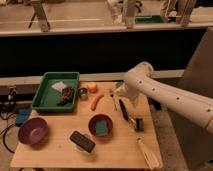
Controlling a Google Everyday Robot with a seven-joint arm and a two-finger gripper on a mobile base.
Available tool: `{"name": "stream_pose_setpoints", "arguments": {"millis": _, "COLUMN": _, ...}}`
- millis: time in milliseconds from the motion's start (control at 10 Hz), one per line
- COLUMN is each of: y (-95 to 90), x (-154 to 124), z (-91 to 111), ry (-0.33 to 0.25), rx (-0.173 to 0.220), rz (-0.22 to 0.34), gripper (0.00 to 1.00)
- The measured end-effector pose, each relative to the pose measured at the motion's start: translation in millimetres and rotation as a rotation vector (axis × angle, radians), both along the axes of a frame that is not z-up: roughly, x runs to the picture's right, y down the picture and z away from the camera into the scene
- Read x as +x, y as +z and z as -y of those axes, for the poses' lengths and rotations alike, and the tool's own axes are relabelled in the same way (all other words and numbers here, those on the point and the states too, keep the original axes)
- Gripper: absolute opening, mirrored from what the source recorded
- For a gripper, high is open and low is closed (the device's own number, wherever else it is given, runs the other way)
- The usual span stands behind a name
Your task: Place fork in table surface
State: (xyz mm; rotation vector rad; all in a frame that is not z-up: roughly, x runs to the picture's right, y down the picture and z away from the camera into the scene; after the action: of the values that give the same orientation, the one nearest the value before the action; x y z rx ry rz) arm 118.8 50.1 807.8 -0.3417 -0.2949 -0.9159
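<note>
The fork (113,100) is a slim silvery piece lying on the light wooden table surface (55,152), just right of the carrot (96,101). My gripper (117,92) hangs at the end of the white arm that reaches in from the right. It is near the fork's far end as seen in the picture. I cannot tell how high above the table it is, or whether it touches the fork.
A black-handled utensil (123,109) lies right of the fork, with a small black object (139,124) at its near end. There is also a green tray (56,90), a small cup (82,93), an orange item (92,87), a purple bowl (33,131), a red bowl with a sponge (100,125), a dark block (82,141) and a pale whisk (147,152).
</note>
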Motion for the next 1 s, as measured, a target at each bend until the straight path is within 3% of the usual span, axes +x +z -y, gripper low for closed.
{"name": "stream_pose_setpoints", "arguments": {"millis": 100, "y": 6.7, "x": -6, "z": 8, "ry": -0.083, "rx": 0.016, "rz": 0.038, "gripper": 0.8}}
{"name": "stream_pose_setpoints", "arguments": {"millis": 400, "y": 25.4, "x": -35, "z": 14, "ry": -0.224, "rx": 0.028, "rz": 0.108, "gripper": 0.8}}
{"name": "stream_pose_setpoints", "arguments": {"millis": 1000, "y": 73.3, "x": -61, "z": 0, "ry": -0.342, "rx": 0.017, "rz": 0.169, "gripper": 0.8}}
